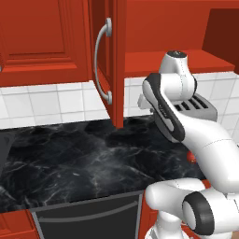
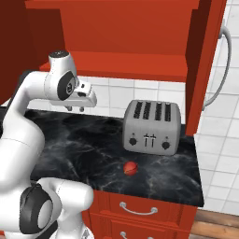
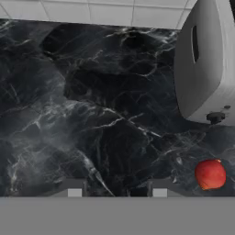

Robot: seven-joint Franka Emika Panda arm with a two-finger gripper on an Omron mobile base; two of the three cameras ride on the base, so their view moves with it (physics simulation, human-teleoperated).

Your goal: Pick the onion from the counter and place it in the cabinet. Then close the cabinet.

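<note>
Black marble-look counter (image 2: pixel 93 144) with white veins runs under white wall tiles (image 1: pixel 56 102) and the red cabinet (image 2: pixel 130 28), its doors open. Gripper (image 2: pixel 76 108) hangs above the counter, fingers (image 3: pixel 73 189) spread apart, holding nothing. Smooth round red onion (image 3: pixel 210 174) lies off to their side, before a boxy silver toaster (image 2: pixel 151 126).

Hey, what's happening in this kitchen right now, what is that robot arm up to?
The gripper hangs above the black counter, left of the toaster, holding nothing. The onion sits on the counter in front of the toaster, untouched. The red cabinet above stands open, its shelf bare where it shows. So the pickup has not begun.
</note>
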